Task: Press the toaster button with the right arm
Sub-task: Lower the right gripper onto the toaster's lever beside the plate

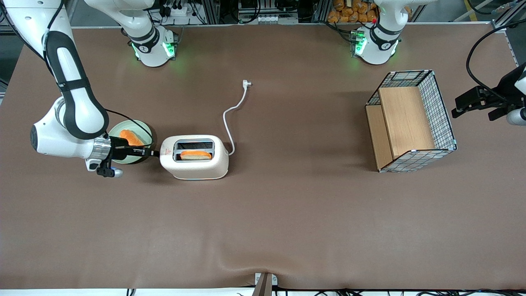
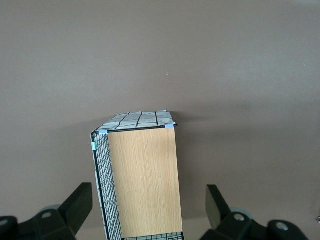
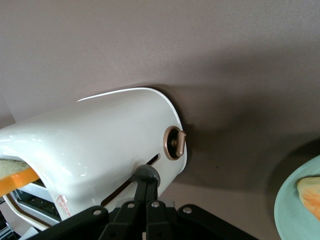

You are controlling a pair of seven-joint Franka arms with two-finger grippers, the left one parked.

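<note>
The cream-white toaster point(image 1: 194, 167) stands on the brown table with a slice of toast point(image 1: 196, 155) in the slot nearer the front camera. My right arm's gripper point(image 1: 155, 154) slants down at the short end by the red triangle mark point(image 1: 166, 151). In the right wrist view the gripper point(image 3: 146, 187) is shut, its fingertips together against the round grey toaster button point(image 3: 146, 174), which sits on a dark slot in the toaster's end point(image 3: 100, 145). A copper-rimmed dial point(image 3: 175, 142) sits beside the button.
A pale green plate point(image 1: 144, 128) with an orange toast slice point(image 1: 130, 137) lies under the gripper's wrist; it also shows in the right wrist view point(image 3: 292, 205). The white cord point(image 1: 230, 119) runs to its plug point(image 1: 246, 83). A wire basket with wooden boards point(image 1: 411, 119) stands toward the parked arm's end.
</note>
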